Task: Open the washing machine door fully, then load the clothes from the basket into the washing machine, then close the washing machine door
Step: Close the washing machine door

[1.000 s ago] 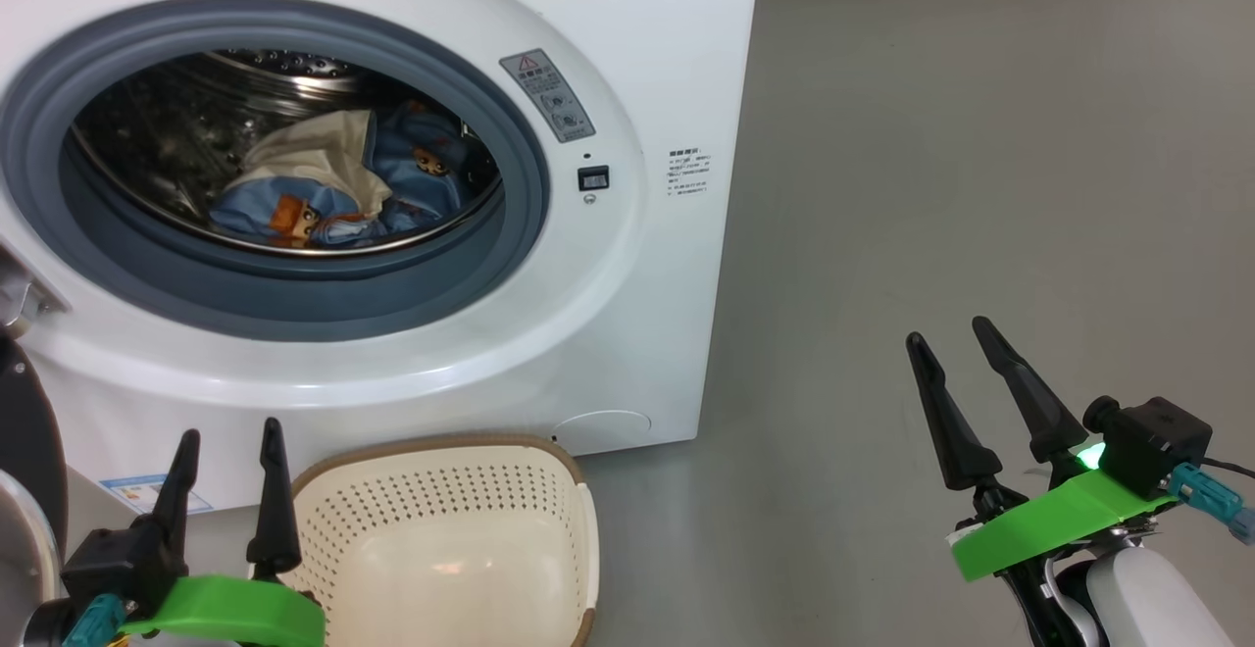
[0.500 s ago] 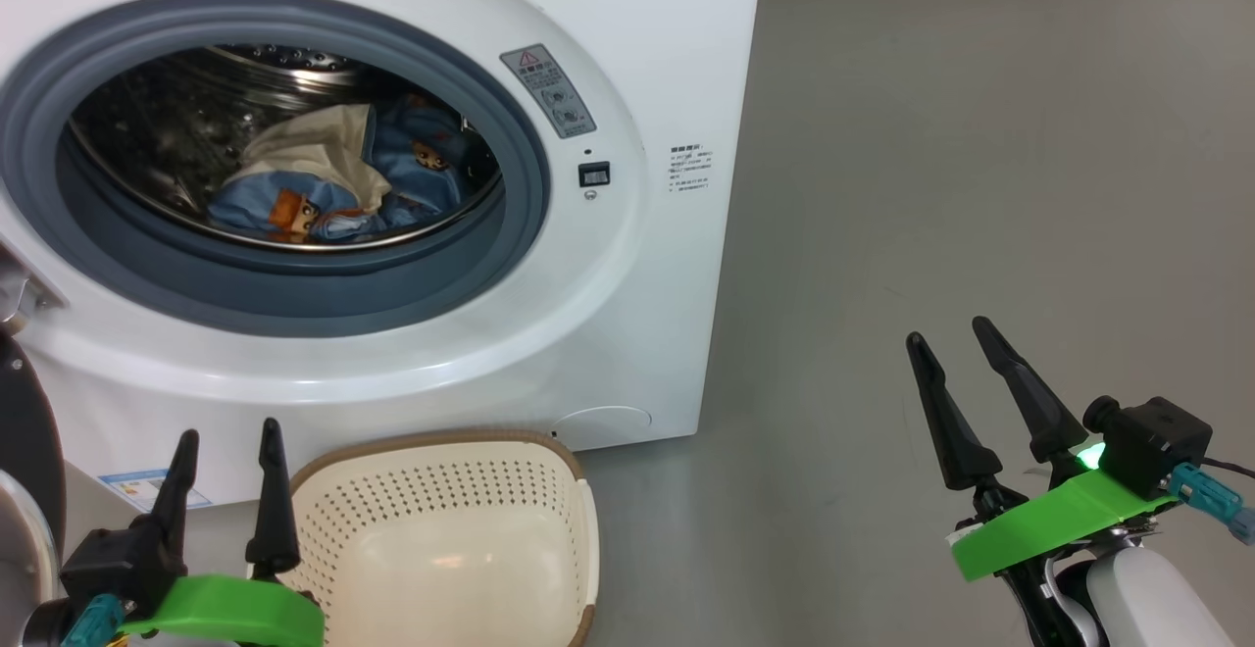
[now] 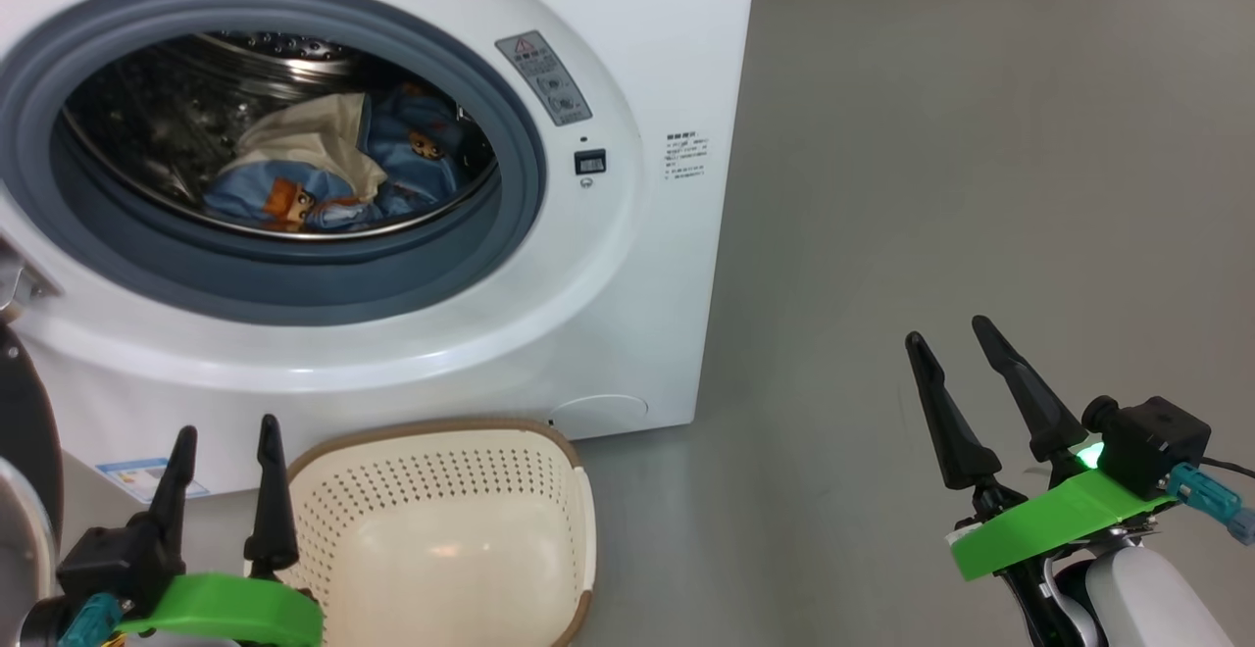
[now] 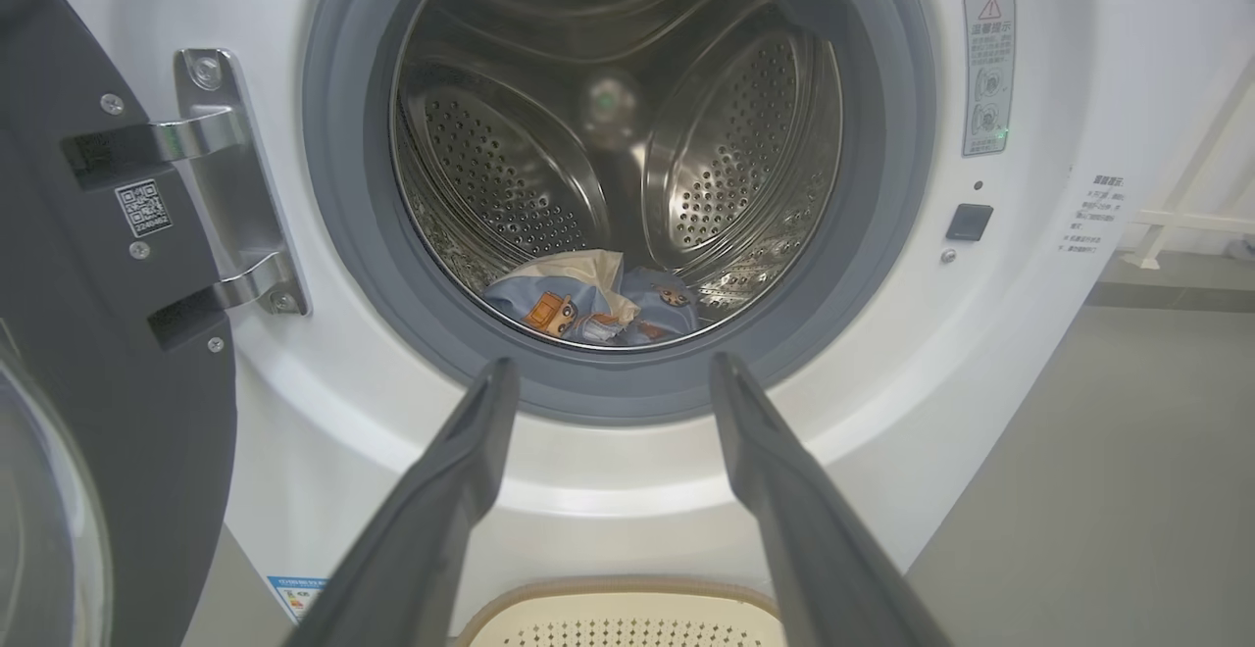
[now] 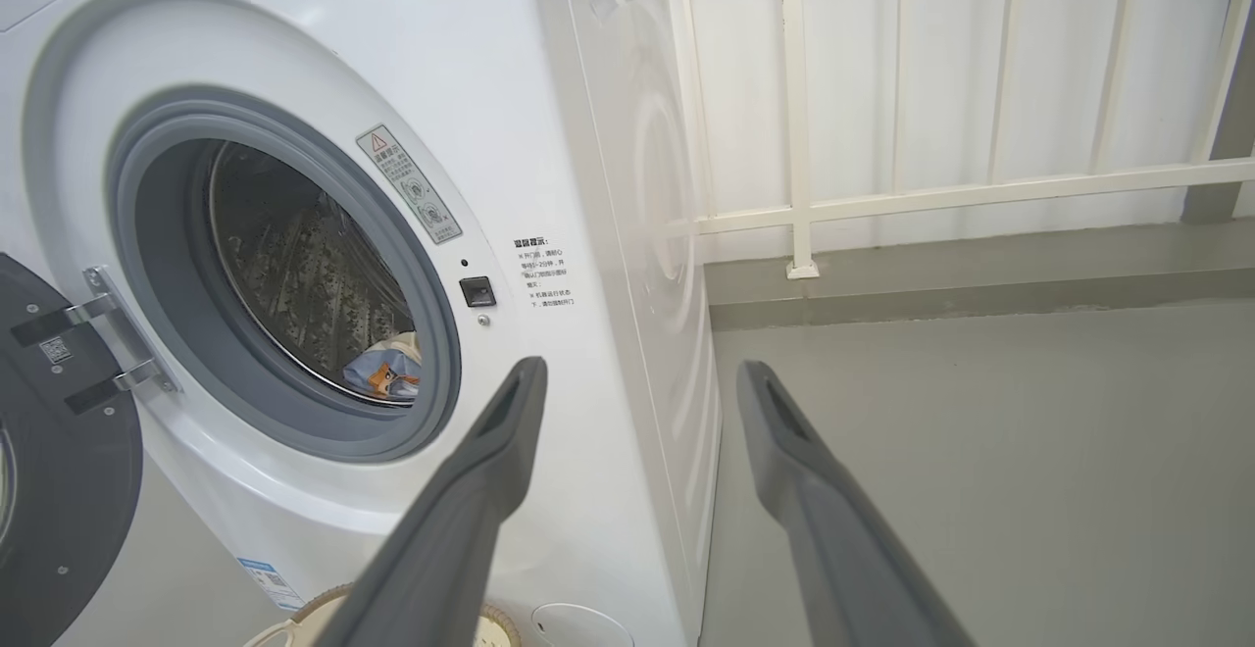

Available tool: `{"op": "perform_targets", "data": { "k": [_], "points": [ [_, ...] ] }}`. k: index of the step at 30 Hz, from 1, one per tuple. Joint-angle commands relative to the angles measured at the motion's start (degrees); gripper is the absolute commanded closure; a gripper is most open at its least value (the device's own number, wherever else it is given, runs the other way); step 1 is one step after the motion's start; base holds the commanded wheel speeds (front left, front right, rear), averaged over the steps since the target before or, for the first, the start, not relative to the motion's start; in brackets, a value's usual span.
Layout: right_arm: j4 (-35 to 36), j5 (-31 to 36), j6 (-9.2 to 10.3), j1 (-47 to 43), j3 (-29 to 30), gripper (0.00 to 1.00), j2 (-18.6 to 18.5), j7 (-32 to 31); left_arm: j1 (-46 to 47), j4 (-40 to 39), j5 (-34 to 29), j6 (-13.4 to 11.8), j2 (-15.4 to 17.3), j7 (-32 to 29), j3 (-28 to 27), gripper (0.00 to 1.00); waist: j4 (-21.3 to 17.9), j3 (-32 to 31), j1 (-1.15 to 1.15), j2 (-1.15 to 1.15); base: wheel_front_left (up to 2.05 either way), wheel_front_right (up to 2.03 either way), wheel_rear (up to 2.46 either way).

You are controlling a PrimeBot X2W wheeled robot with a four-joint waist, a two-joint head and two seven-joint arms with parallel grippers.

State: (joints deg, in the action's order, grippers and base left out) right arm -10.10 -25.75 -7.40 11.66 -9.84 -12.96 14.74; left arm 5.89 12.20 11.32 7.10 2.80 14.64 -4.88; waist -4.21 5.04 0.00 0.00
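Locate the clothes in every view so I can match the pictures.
Head view: the clothes lie low in the drum, upper left of the picture.
Left wrist view: clothes at the drum's bottom, centre of picture.
Right wrist view: clothes peek at the drum's lower right, left of centre.
Shared landmark: the grey warning sticker right of the drum.

Grey floor [image 3: 980, 137] — washing machine [image 3: 647, 39], basket [image 3: 441, 495]

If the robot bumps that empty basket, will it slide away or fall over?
The basket looks empty and is thin perforated plastic, so it is probably light and would likely slide on the smooth grey floor. It sits wide and low, so tipping seems unlikely. Its walls may flex if squeezed.
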Motion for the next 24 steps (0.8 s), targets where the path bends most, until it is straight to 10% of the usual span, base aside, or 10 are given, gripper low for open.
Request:
{"op": "perform_targets", "data": {
  "k": [1, 24],
  "points": [
    [1.6, 0.3, -0.09, 0.6, -0.8, 0.0, -0.4, 0.3, 1.4, -1.8, 0.0, 0.2, 1.1, 0.4, -2.0, 0.0, 0.0, 0.0, 0.0, 0.0, -1.25, 1.25, 0.0],
    [1.5, 0.3, -0.09, 0.4, -0.6, 0.0, -0.5, 0.3, 1.3, -1.9, -0.5, 0.2, 0.8, 0.4, -2.2, 0.0, 0.4, -0.3, 0.0, 0.0, -0.85, 0.85, 0.0]
  ]
}}
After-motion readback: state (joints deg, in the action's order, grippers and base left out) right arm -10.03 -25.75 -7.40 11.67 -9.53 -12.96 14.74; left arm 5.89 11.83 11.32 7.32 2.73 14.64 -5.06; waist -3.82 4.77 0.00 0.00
